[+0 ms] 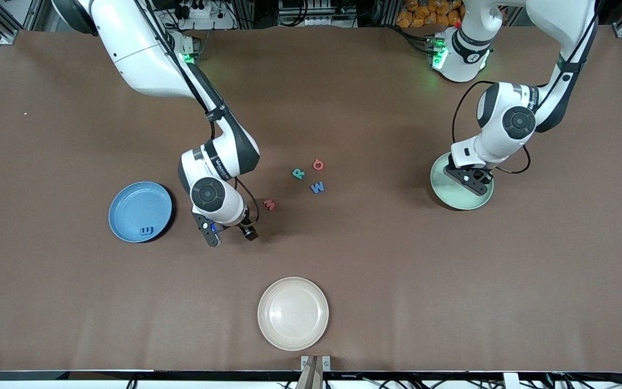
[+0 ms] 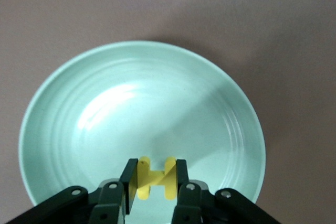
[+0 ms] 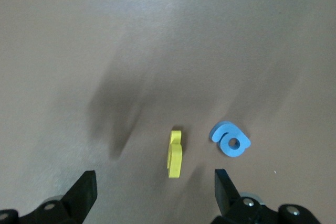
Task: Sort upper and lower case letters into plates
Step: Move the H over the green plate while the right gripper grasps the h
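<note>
My left gripper [image 2: 153, 171] is shut on a yellow letter H [image 2: 153, 181] and hangs over the mint green plate [image 2: 131, 119], which lies at the left arm's end of the table [image 1: 454, 201]. My right gripper [image 3: 155, 190] is open above the table, with a yellow letter [image 3: 175, 153] standing on edge and a blue letter [image 3: 230, 139] lying under it. The yellow one is hidden in the front view by that gripper [image 1: 231, 233], but a bit of the blue one shows between its fingers. The sky blue plate [image 1: 130, 205] holds one blue letter [image 1: 147, 231]. A red M [image 1: 269, 204], teal R [image 1: 298, 173], blue W [image 1: 317, 187] and another red letter [image 1: 318, 164] lie mid-table.
A cream-white plate [image 1: 293, 313] sits near the table edge closest to the front camera. The right arm's elbow and forearm [image 1: 219, 135] stretch over the table between its base and the loose letters.
</note>
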